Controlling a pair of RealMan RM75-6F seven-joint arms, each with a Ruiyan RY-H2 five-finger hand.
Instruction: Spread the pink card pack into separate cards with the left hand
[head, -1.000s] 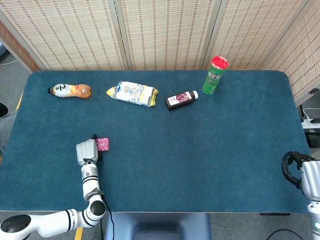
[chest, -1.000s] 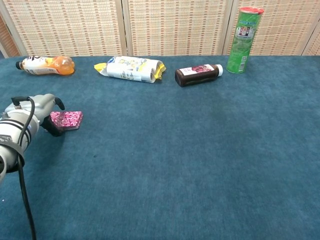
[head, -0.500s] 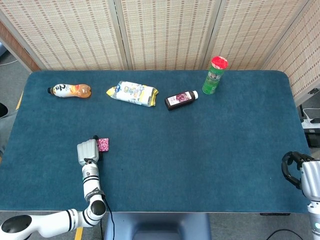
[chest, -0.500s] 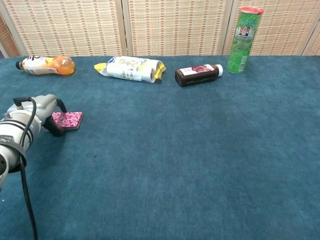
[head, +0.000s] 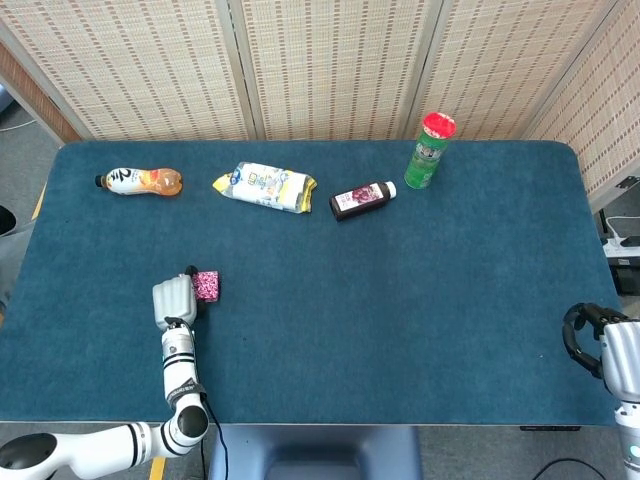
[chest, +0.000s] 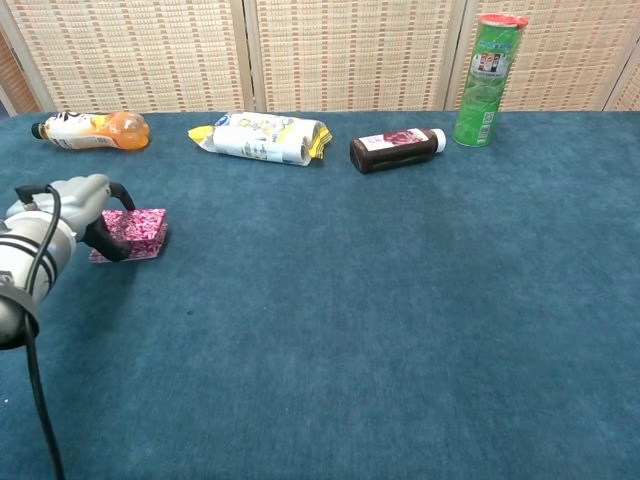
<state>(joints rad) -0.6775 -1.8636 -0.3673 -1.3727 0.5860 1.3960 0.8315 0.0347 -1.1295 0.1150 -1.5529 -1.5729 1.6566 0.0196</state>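
Observation:
The pink card pack lies at the left of the blue table, its upper part lifted off the rest, with a pink edge showing low on the cloth beneath it. My left hand grips the pack from its left side, dark fingertips against its edge. From the head view the pack sits just right of the left hand. My right hand hovers above the table's near right corner, holding nothing.
Along the far side lie an orange drink bottle, a white and yellow snack bag and a dark bottle on its side; a green can stands upright. Wicker screens close the back.
The pack lay flat; now its upper part is lifted off the rest and it looks thicker in the chest view. My left hand shifted slightly up and left. The right hand stayed put.

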